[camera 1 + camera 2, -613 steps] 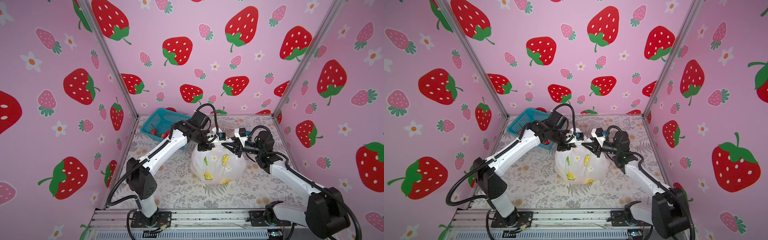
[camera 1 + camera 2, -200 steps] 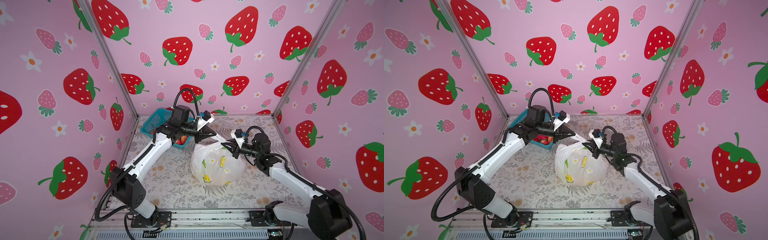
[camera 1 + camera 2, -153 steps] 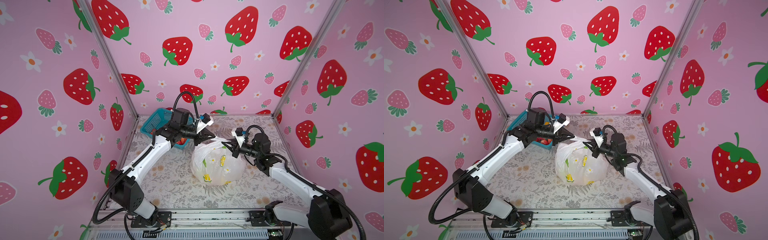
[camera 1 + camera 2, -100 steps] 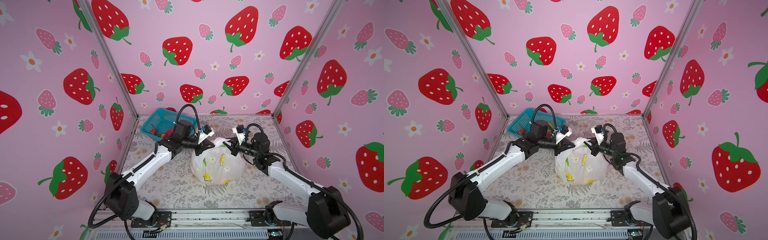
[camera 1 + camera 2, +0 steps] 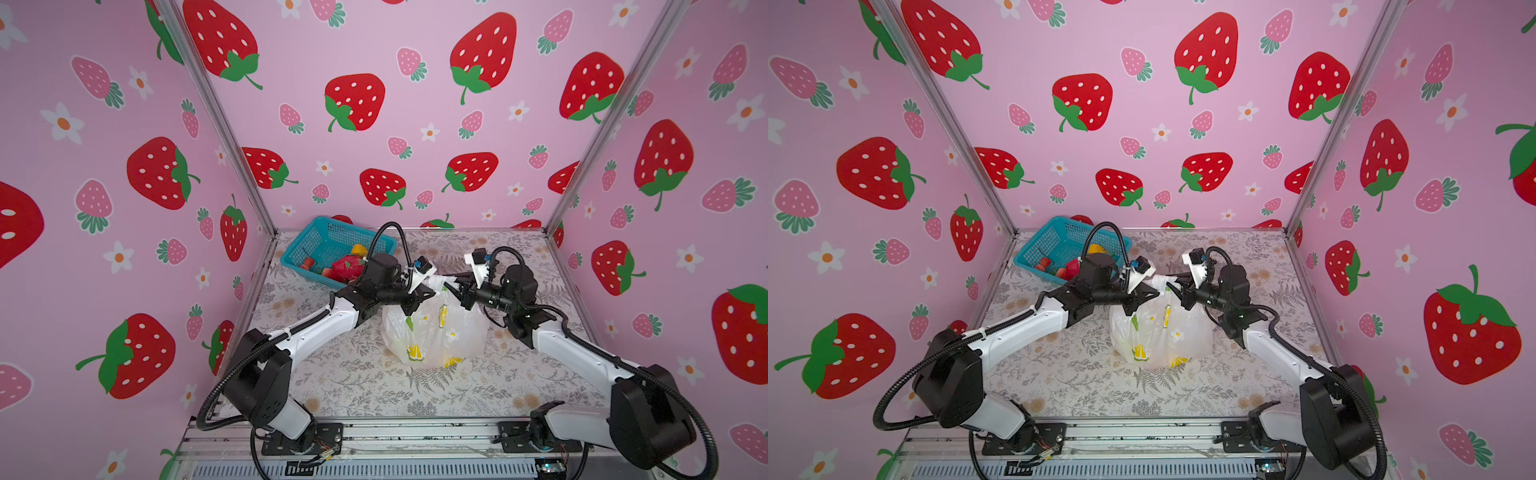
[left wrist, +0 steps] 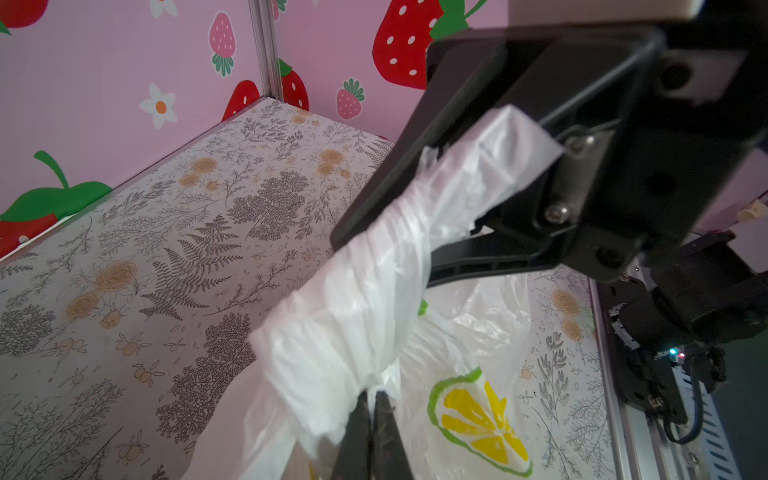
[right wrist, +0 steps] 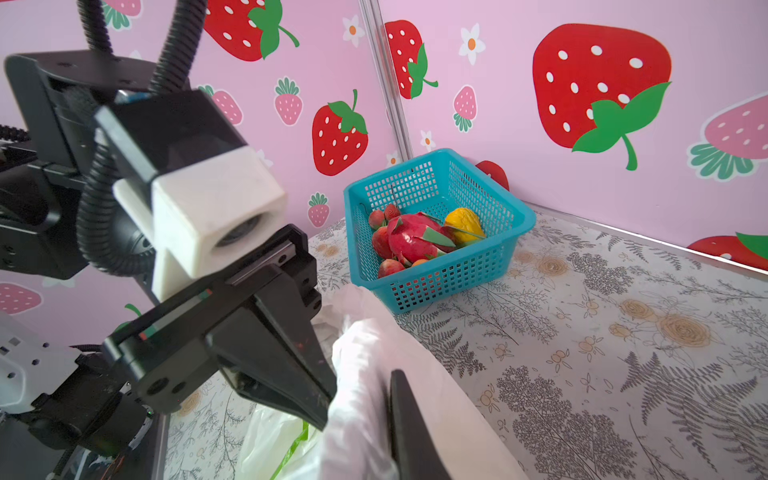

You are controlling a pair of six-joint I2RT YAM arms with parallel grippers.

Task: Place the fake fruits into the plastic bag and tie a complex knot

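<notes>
1. The plastic bag (image 5: 432,332) stands near the middle of the floral-patterned surface (image 5: 357,374), bulging, with lemon and leaf prints on its sides.
2. The left pincer (image 5: 430,293) reaches in from the left at the bag's top. Its jaws are pressed together on a bunched white handle strip (image 6: 415,232), as the left wrist view shows.
3. The right pincer (image 5: 455,289) meets it from the right, jaws nearly together around the twisted plastic at the bag's neck. The top views leave it unclear whether it truly pinches the plastic; the left wrist view shows its large black jaws at the strip.
4. A teal mesh basket (image 5: 320,245) sits at the back left corner. It holds a pink dragon fruit (image 7: 415,241), small round reddish fruits and a yellow lemon (image 7: 463,224).
</notes>
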